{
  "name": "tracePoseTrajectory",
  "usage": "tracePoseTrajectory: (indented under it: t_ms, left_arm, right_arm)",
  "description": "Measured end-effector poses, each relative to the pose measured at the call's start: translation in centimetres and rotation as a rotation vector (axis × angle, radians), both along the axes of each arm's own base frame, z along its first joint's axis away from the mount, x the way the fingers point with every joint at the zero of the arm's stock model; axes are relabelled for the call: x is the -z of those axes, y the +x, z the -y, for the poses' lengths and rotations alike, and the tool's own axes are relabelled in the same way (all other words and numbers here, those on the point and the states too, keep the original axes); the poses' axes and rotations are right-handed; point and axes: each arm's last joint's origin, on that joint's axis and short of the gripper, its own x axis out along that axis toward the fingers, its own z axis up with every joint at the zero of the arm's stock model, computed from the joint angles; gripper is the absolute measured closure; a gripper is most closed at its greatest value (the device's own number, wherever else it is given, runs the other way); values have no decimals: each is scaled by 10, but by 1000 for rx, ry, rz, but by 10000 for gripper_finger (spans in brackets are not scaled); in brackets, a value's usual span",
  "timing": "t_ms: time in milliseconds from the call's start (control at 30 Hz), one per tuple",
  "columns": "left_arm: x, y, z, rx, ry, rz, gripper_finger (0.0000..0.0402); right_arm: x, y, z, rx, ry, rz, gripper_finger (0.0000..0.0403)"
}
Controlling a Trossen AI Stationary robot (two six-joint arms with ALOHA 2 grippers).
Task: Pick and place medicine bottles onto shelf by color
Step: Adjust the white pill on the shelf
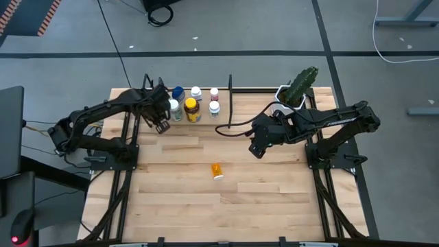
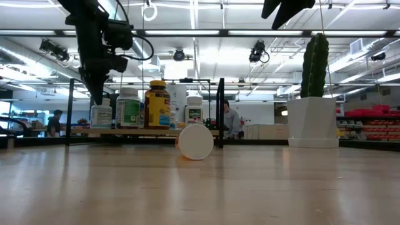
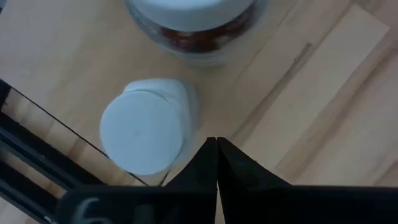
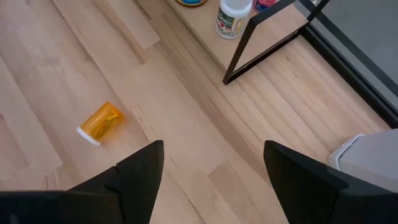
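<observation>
The orange bottle lies on its side mid-tabletop, nearer the empty, wide-open right claw; the left claw hangs closed by the shelf.

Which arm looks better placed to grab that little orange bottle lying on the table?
Right. The right gripper is open, empty, and nearer the orange bottle; the left gripper is shut at the shelf.

Open tabletop surrounds the lone orange bottle, lying on its side and reachable from every direction. The shelf is crowded with upright bottles; black rods fence its edges. The cactus pot blocks the far right corner.
</observation>
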Motion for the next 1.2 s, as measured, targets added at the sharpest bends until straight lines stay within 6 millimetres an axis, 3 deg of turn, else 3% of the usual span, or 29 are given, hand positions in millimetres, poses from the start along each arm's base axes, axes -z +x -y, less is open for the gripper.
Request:
tracePoseTrajectory:
  t_ms: [400, 867, 1200]
  left_arm:
    - [-1, -2, -11, -7, 39, 23, 399]
    - [24, 7, -22, 56, -37, -88, 398]
    - [26, 7, -24, 135, 7, -158, 398]
  right_arm:
    - [0, 0, 0, 17, -2, 8, 121]
    - [0, 0, 0, 26, 3, 11, 121]
    - [0, 0, 0, 26, 3, 11, 121]
